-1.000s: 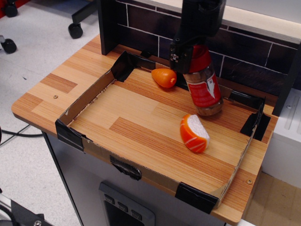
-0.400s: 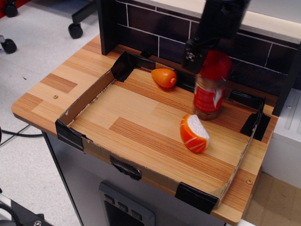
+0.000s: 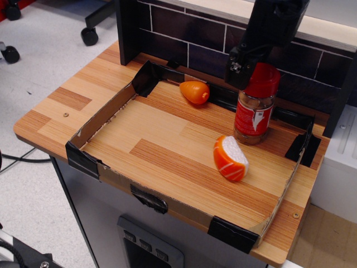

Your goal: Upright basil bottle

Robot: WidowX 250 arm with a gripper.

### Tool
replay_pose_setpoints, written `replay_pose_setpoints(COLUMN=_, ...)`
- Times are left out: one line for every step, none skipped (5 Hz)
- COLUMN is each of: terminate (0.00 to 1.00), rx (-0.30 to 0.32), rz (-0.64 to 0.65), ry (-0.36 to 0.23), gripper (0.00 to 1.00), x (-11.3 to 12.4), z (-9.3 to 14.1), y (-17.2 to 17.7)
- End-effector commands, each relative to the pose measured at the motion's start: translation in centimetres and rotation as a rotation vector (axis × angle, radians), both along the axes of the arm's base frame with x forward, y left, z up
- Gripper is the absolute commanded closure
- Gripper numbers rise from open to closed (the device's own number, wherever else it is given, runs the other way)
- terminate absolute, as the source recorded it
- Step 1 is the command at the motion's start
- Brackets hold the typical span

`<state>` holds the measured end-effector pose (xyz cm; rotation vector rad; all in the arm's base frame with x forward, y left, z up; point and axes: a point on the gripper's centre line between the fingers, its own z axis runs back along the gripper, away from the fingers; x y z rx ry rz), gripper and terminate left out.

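The basil bottle (image 3: 254, 114) stands upright on the tray floor at the back right, red cap on top, with a red-and-white label and brownish contents. My gripper (image 3: 248, 68) comes down from the dark arm and sits at the cap. One black finger (image 3: 236, 66) shows against the cap's left side and the other is hidden behind it. The grip looks unchanged from the earlier frames, so it appears shut on the cap.
The salmon sushi toy (image 3: 230, 158) lies just in front of and left of the bottle. The orange egg-shaped toy (image 3: 195, 92) lies at the back of the cardboard-walled tray (image 3: 106, 114). A dark brick wall (image 3: 189, 33) stands right behind the tray.
The bottle has gone from hanging tilted, its base above the tray, to standing upright on the floor. The gripper and bottle have moved to the right.
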<state>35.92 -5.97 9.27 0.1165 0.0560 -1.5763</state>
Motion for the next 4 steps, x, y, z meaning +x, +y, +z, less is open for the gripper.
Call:
replay_pose_setpoints(terminate=0.0, rx=-0.119, rz=-0.013, ry=-0.115, gripper=0.0, x=-0.6, z=7.0, y=1.0)
replay_pose_setpoints(terminate=0.0, rx=-0.252, rz=-0.039, ry=-0.111, gripper=0.0, x=-1.0, z=8.4, y=1.7)
replay_pose_setpoints(terminate=0.0, rx=-0.252, rz=-0.039, ry=-0.111, gripper=0.0, x=-1.0, z=8.4, y=1.7)
replay_pose_setpoints(terminate=1.0, rx=-0.252, rz=-0.039, ry=-0.111, gripper=0.0, x=-1.0, z=8.4, y=1.7)
